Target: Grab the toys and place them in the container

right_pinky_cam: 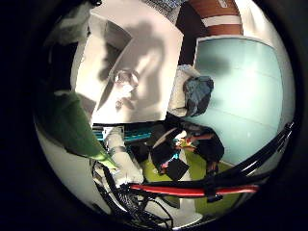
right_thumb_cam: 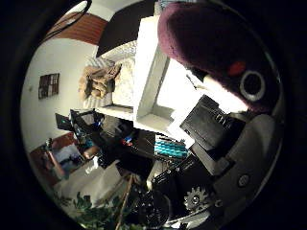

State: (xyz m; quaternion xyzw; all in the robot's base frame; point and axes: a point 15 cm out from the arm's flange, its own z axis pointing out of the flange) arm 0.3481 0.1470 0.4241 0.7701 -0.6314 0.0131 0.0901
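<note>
In the right thumb side palm view a maroon plush toy [right_thumb_cam: 206, 38] with a white eye and an orange beak fills much of the picture, close to the palm. My hand [right_thumb_cam: 219, 123] has its black and white fingers curled against the toy's underside and holds it above the white table [right_thumb_cam: 158, 91]. A beige crumpled cloth [right_thumb_cam: 101, 80] lies farther off on a white surface by the table. In the right little finger side palm view a small pale plush toy [right_pinky_cam: 125, 87] lies on the white table [right_pinky_cam: 154, 38], beside a pale rectangular container [right_pinky_cam: 99, 48]. One white finger [right_pinky_cam: 120, 159] shows there.
A green part of the held toy shows close to the palm. A chair with grey cloth [right_pinky_cam: 197, 93] is at the table's side. A red bar [right_pinky_cam: 197, 190] and the arm's dark parts lie below.
</note>
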